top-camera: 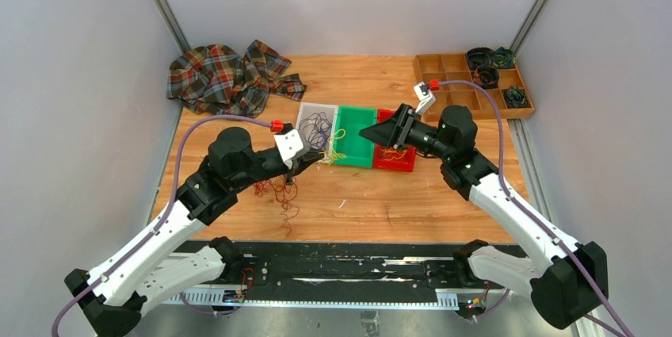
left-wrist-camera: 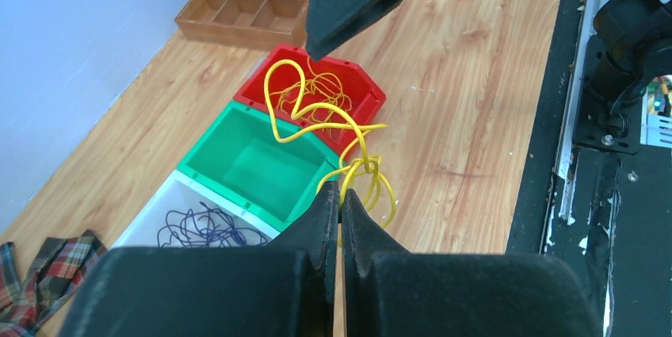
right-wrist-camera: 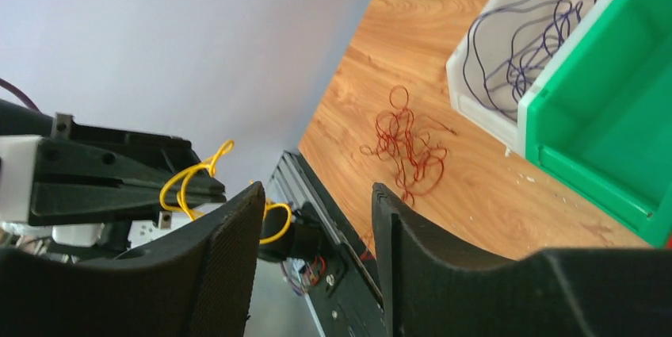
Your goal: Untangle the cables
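Left of the green bin (top-camera: 355,145) and nearer the arms, the dark red cable (top-camera: 273,190) lies bunched on the counter (top-camera: 412,206), apparently not yet sorted. The purple cable (top-camera: 317,127) sits alone in the white bin (top-camera: 305,109) against the green bin's left side, so it looks done. The left end effector (left-wrist-camera: 341,190) is clenched on the yellow cable (left-wrist-camera: 360,166), whose loops stop short of the red bin (left-wrist-camera: 366,91) on the green bin's right. There the right end effector (right-wrist-camera: 317,198) hangs released. The green bin is empty.
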Robot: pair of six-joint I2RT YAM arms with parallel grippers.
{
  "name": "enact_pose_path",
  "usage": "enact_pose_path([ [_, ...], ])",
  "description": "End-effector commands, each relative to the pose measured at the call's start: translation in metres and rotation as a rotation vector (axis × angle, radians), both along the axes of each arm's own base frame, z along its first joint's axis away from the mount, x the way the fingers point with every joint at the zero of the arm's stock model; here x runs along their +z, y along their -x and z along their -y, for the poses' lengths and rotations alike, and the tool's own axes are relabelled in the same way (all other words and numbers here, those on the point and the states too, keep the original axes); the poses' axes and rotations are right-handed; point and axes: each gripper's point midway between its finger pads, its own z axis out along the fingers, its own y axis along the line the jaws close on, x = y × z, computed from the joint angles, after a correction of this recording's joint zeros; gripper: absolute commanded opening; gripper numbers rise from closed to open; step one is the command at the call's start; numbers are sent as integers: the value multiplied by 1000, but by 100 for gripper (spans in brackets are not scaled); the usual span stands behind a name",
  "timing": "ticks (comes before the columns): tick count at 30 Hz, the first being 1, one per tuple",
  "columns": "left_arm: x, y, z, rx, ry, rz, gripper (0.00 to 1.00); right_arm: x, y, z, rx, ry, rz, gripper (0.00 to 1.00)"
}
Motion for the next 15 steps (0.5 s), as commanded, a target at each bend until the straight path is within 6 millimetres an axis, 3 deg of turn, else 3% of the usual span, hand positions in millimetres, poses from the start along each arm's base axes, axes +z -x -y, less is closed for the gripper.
enact_pose_path([
  [1,8,4,0,-30,-2,18,1,4,10,3,71,75,84,55],
  [7,3,-7,11,-41,-21,16,1,23,38,-9,157,64,242,61],
  [9,1,-17,17,-32,-34,10,1,21,43,-12,162,70,243,61],
  [11,-2,-29,25,-23,-43,5,1,0,31,-2,64,143,181,59],
  [15,-1,-55,45,-16,-64,5,0,-59,5,51,-264,337,57,58],
])
